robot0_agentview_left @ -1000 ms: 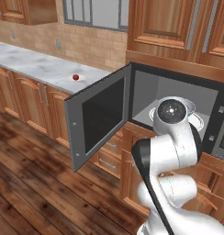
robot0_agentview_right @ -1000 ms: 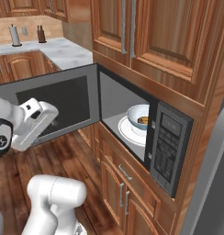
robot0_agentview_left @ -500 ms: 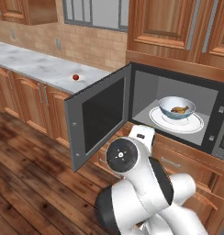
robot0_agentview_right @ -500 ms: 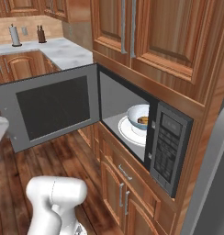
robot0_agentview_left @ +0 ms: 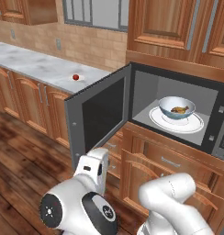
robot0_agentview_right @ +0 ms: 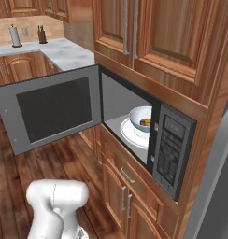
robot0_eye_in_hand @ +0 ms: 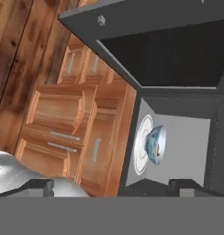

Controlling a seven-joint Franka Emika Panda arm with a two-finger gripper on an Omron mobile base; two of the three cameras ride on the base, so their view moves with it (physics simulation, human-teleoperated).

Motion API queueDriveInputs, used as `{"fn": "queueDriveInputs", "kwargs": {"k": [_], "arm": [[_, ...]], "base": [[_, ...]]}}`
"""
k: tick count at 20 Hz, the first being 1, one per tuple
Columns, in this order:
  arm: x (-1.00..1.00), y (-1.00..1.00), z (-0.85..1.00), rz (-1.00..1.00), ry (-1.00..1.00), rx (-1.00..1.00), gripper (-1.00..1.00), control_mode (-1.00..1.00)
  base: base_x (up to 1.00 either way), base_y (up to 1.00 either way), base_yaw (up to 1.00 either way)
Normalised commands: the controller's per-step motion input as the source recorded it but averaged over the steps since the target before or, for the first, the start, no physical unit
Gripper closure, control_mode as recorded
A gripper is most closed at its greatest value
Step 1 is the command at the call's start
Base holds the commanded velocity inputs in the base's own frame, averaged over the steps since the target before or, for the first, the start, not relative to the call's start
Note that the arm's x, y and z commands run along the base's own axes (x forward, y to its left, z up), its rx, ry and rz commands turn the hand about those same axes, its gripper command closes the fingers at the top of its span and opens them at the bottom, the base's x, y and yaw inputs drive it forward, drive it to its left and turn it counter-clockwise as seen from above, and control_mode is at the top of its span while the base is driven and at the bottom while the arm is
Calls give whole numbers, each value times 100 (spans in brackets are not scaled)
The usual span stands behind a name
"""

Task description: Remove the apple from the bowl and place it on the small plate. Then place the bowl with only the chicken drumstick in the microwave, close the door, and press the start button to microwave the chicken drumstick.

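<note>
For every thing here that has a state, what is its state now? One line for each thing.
door: swung wide open.
microwave: open, cavity not empty.
bowl: upright on the turntable disc inside the microwave.
chicken drumstick: lying in the bowl.
apple: out of the bowl, on the counter.
gripper: open, holding nothing.

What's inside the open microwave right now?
The pale grey-blue bowl sits on the white round turntable disc, with the golden-brown chicken drumstick in it. The bowl's wall hides its bottom, so anything lower in it can't be seen.
</note>
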Motion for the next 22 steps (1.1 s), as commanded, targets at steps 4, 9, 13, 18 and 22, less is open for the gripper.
{"fn": "queueDriveInputs", "kwargs": {"k": [4, 9, 13, 18, 22], "arm": [[41, 100, -16, 0, 0, -19, -100, -100], [94, 100, -25, 1, 8, -15, -100, -100], [100, 90, -14, 1, 5, -7, -100, -100], [100, 50, -8, 0, 1, -1, -100, -100], [98, 2, -1, 0, 0, 0, -100, -100]], "base": [[0, 0, 0], [0, 0, 0], [0, 0, 0], [0, 0, 0], [0, 0, 0]]}}
